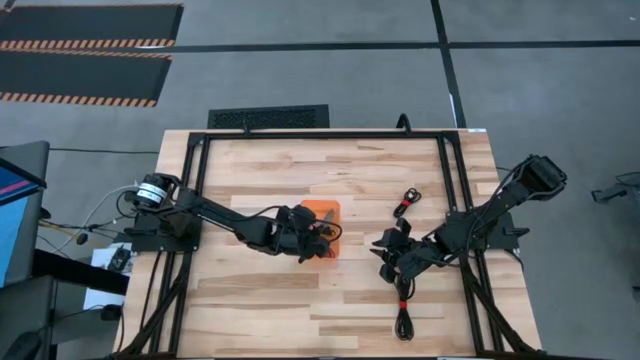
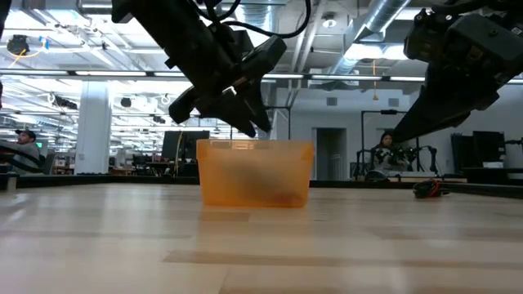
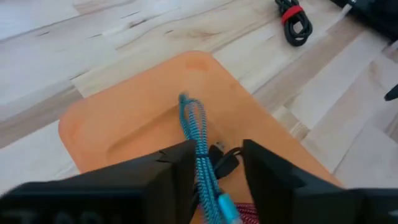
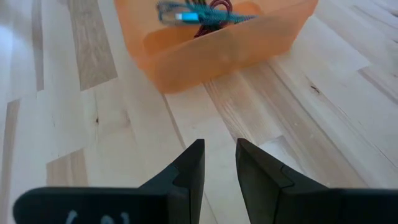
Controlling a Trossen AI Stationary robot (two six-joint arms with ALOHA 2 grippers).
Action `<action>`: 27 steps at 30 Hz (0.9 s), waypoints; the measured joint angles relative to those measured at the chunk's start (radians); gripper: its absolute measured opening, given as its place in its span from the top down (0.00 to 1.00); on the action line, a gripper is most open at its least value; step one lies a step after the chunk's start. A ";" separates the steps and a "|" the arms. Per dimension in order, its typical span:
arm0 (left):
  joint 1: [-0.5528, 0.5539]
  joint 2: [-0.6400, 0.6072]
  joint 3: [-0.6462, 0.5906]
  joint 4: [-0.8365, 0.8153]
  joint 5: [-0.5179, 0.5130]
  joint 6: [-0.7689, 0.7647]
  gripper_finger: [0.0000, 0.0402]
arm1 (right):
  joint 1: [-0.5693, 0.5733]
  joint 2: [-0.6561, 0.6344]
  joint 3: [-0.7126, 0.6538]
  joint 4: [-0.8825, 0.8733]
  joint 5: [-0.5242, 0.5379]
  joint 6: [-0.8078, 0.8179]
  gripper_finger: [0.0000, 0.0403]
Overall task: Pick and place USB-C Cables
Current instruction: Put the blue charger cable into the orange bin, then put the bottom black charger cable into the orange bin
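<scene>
The orange bin (image 1: 322,212) stands mid-table. Inside it lie a teal-blue cable (image 3: 198,140), a maroon cable (image 3: 249,214) and a black one (image 3: 225,157); the teal and maroon ones also show in the right wrist view (image 4: 186,15). My left gripper (image 3: 217,171) hovers open just above the bin (image 2: 255,171), and the teal cable runs through the gap between its fingers. My right gripper (image 4: 219,163) is slightly open and empty, low over the table to the bin's right. Two black cables with red ties lie on the table (image 1: 407,203) (image 1: 404,312). My left gripper stands open over the bin, pointing down, with the teal-blue cable's near length (image 3: 205,174) passing close beside one finger (image 3: 180,171). I cannot tell whether the finger touches it. The cable's far loop (image 3: 189,109) lies down in the bin.
The black frame's rails (image 1: 445,180) run along the table's sides and far edge. Bare wood lies near the table's near edge and left of the bin. People sit in the room beyond the table (image 2: 382,151).
</scene>
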 joint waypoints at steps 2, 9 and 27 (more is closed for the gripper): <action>0.000 0.000 0.000 -0.010 -0.001 0.001 0.64 | 0.000 0.000 0.000 0.000 0.001 0.000 0.71; 0.000 0.000 0.000 0.015 0.027 0.163 0.49 | -0.005 0.000 0.000 -0.002 0.017 -0.010 0.71; -0.082 0.000 0.000 0.469 0.323 0.706 0.49 | 0.063 0.000 0.000 -0.021 0.022 0.051 0.71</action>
